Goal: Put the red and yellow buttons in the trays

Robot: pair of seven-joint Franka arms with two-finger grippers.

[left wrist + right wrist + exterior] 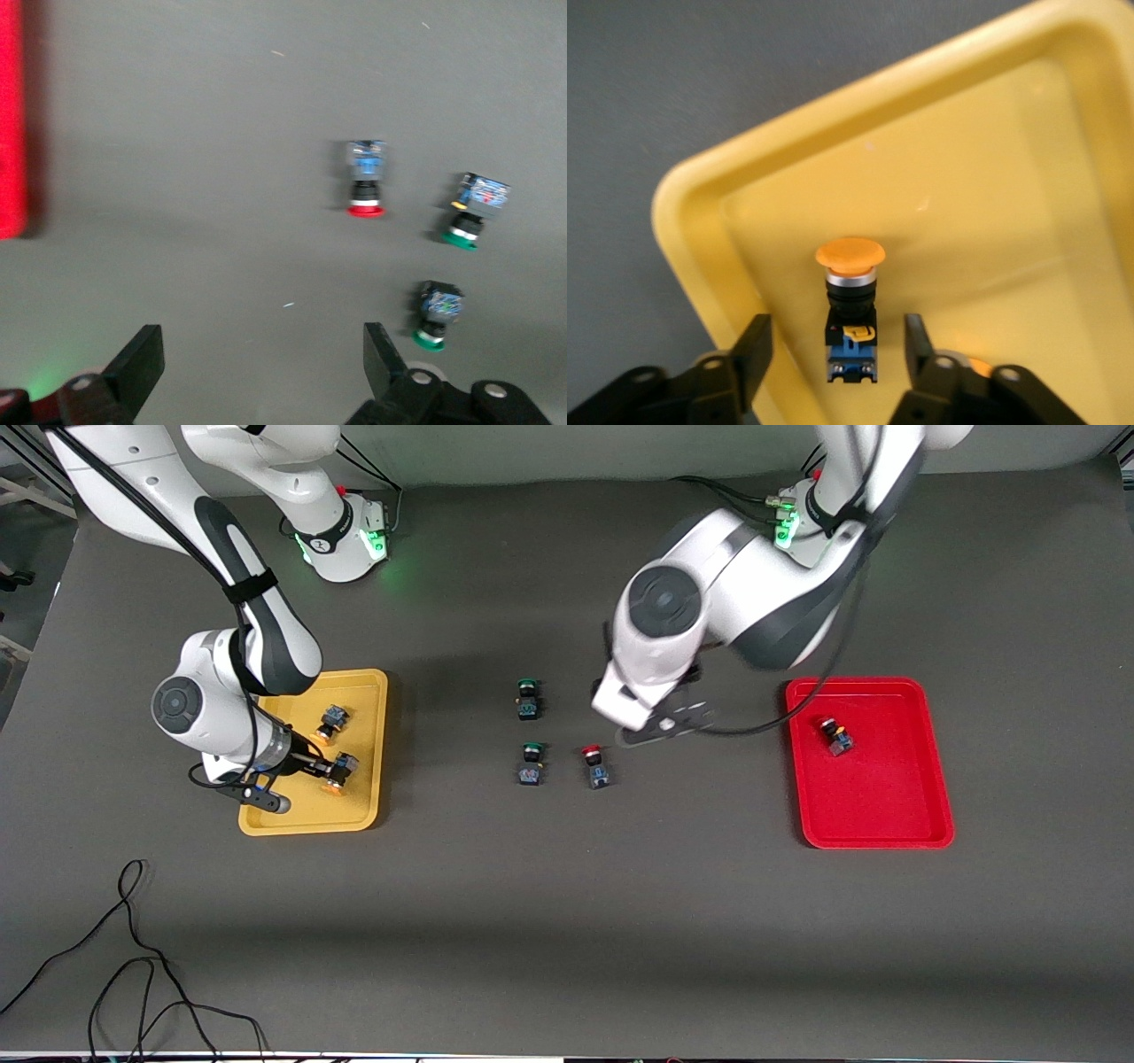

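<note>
Three of six buttons trayed; one red-capped and two green-capped buttons left on the bench.

I see both orange-capped buttons (340, 772) in the yellow tray (368, 819) under my parted right pincer (833, 354), one in the red tray (886, 815); my left pincer (261, 363), spread wide, hangs over the last red-capped button (595, 767).

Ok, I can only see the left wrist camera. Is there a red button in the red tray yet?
Observer: Yes, one red button lies in the red tray.
Operator: And the yellow ones?
Observer: Both lie in the yellow tray, one yellow button between the right gripper's open fingers, the second yellow button beside it.
Operator: Where's my gripper?
Observer: The left gripper hangs open over the table, near the loose red button.
</note>
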